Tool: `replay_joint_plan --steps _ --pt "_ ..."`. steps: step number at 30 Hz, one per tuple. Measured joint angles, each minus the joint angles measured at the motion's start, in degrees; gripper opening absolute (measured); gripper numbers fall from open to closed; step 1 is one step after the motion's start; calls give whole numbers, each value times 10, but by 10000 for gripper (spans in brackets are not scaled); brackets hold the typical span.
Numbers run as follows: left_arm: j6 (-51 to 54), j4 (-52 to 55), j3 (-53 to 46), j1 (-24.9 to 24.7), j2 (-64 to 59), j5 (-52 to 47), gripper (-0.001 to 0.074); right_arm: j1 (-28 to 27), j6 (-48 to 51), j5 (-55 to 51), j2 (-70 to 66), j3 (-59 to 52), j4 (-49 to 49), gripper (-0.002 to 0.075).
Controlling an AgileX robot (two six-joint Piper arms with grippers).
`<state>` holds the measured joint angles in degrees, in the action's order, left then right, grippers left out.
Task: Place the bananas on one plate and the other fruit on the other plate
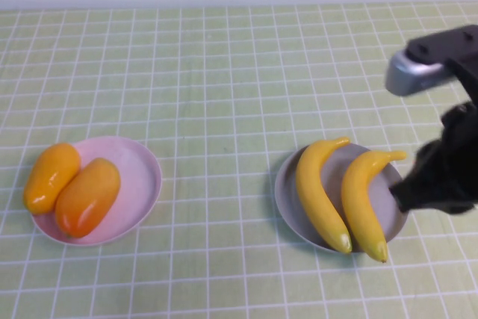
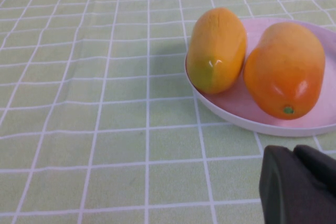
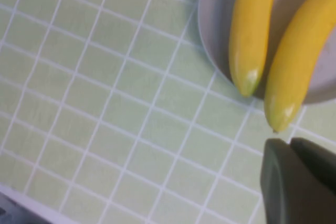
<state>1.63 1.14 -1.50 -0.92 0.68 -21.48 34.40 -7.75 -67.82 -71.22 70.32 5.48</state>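
Two yellow bananas (image 1: 320, 192) (image 1: 364, 201) lie side by side on the grey-blue plate (image 1: 287, 184) at the right. On the pale pink plate (image 1: 138, 173) at the left rest a yellow-orange fruit (image 1: 51, 177) and a deeper orange fruit (image 1: 88, 196). My right gripper (image 1: 399, 192) hangs at the grey plate's right rim, shut and holding nothing; in the right wrist view its tips (image 3: 289, 145) sit just off a banana's (image 3: 299, 72) end. My left gripper (image 2: 291, 153) is shut and empty, just off the pink plate (image 2: 236, 111); it is out of the high view.
A green checked cloth (image 1: 224, 95) covers the table up to a white wall at the back. The right arm's silver and black body (image 1: 426, 65) rises over the table's right side.
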Motion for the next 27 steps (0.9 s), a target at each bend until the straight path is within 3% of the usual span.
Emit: replay_joint_plan --steps 11,15,19,27 --pt "0 0 0 0 0 0 -1 0 52 -32 166 -159 -1 -15" --pt "0 0 0 0 0 0 -1 0 59 9 180 -216 -23 -15" --pt "0 0 0 0 0 0 -1 -11 67 167 213 -309 -55 -15" --pt "0 0 0 0 0 0 -1 -169 102 597 381 -605 -63 -15"
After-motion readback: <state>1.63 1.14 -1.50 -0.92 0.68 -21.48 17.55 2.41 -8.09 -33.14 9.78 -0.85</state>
